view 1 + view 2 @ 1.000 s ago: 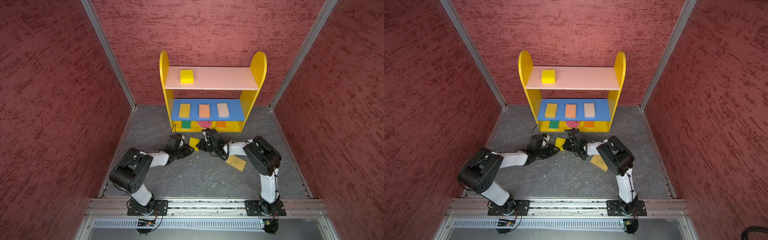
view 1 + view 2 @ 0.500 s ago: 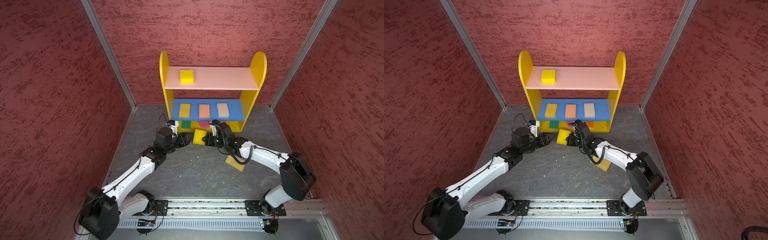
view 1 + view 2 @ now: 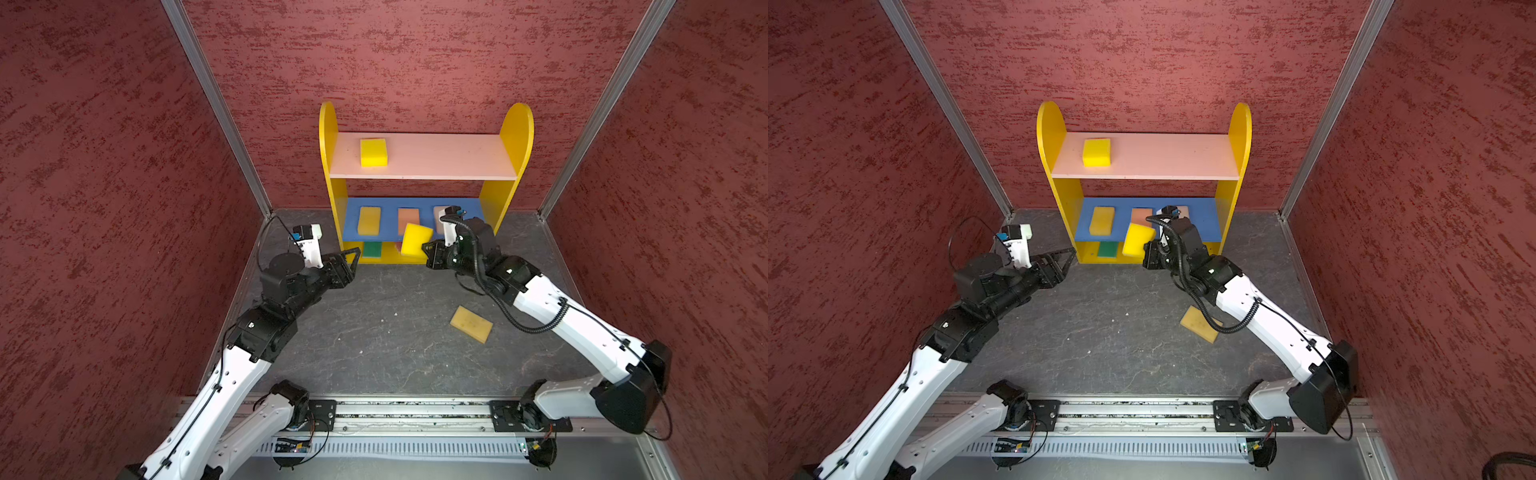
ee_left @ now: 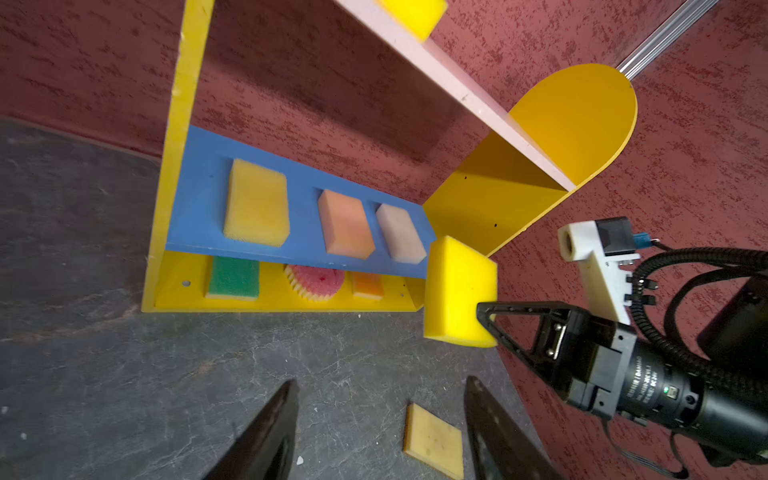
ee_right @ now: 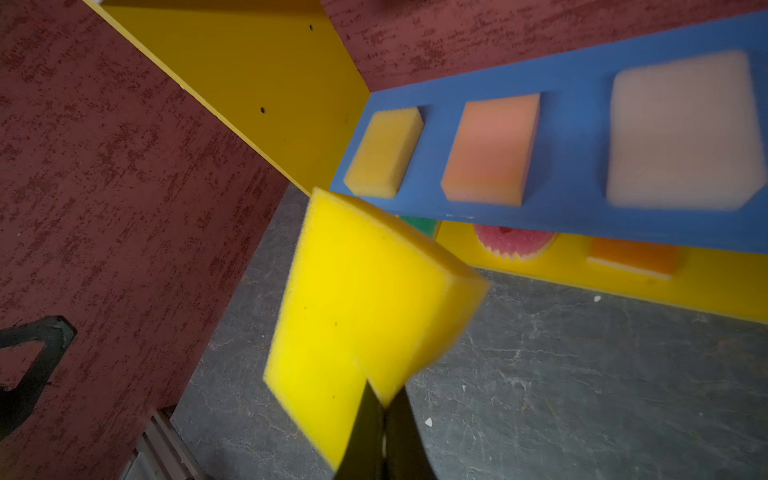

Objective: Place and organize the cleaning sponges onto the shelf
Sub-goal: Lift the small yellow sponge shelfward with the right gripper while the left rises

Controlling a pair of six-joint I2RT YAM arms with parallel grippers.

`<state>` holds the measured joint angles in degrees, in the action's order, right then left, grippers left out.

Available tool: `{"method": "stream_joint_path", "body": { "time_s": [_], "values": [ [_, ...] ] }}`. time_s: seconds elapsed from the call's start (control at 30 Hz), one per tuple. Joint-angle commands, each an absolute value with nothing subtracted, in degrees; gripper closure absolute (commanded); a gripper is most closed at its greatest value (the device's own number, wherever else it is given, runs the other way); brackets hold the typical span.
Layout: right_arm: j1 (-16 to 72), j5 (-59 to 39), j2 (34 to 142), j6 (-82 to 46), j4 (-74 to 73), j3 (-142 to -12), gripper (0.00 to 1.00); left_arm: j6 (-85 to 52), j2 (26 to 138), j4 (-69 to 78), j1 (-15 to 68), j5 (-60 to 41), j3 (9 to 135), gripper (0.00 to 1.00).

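Observation:
The shelf (image 3: 328, 166) stands against the back wall. My right gripper (image 3: 428, 249) is shut on a corner of a bright yellow sponge (image 3: 415, 240) (image 5: 365, 299), held tilted in front of the blue middle board. My left gripper (image 3: 351, 257) (image 4: 380, 386) stands open and empty, left of the shelf's foot. A tan sponge (image 3: 471, 324) (image 4: 434, 440) lies flat on the floor. A yellow sponge (image 3: 373, 152) sits on the pink top board. Golden (image 4: 255, 208), peach (image 4: 345, 222) and cream (image 4: 401, 232) sponges lie on the blue board. Below them are green (image 4: 232, 276), round pink (image 4: 316, 282) and orange (image 4: 368, 286) ones.
Red textured walls (image 3: 124, 166) close in the grey floor (image 3: 374, 340) on three sides. The right part of the pink top board (image 3: 449, 158) is bare. A metal rail (image 3: 415, 415) with both arm bases runs along the front edge.
The left gripper has opened, let go of the bright yellow sponge and drawn back to the left. The right gripper has lifted that sponge off the floor toward the shelf.

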<state>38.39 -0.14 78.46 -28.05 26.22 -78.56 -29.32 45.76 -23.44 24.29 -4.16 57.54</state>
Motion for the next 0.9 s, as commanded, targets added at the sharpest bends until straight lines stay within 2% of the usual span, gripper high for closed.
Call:
{"method": "stream_joint_path", "body": {
  "time_s": [0.0,0.13,0.27,0.33,0.6,0.73,0.87],
  "values": [
    [38.41,4.80,77.48,-23.57,32.62,-83.76,1.00,-25.64,45.40,-27.77,23.58,-1.79,60.64,0.37],
    [38.41,7.05,78.34,-21.66,34.68,-89.13,1.00,-24.41,47.57,-27.93,22.94,-1.97,64.96,0.39],
    [38.41,11.17,80.66,-20.08,37.08,-95.19,1.00,-21.86,52.95,-27.73,22.77,-2.07,72.01,0.45],
    [38.32,13.11,82.86,-19.16,39.64,-100.05,1.00,-20.16,55.75,-26.85,22.59,-1.55,75.85,0.52],
    [36.22,14.67,96.76,-13.17,47.92,-124.01,1.00,-19.81,65.21,-15.61,19.75,0.60,87.13,0.55],
    [33.98,12.18,104.30,-11.81,53.59,-137.15,1.00,-20.92,73.37,-18.13,19.34,-3.09,98.38,0.57],
    [30.60,7.13,111.09,-11.83,57.70,-148.71,1.00,-21.58,80.74,-26.10,21.08,-6.21,108.86,0.73]
  ]
}}
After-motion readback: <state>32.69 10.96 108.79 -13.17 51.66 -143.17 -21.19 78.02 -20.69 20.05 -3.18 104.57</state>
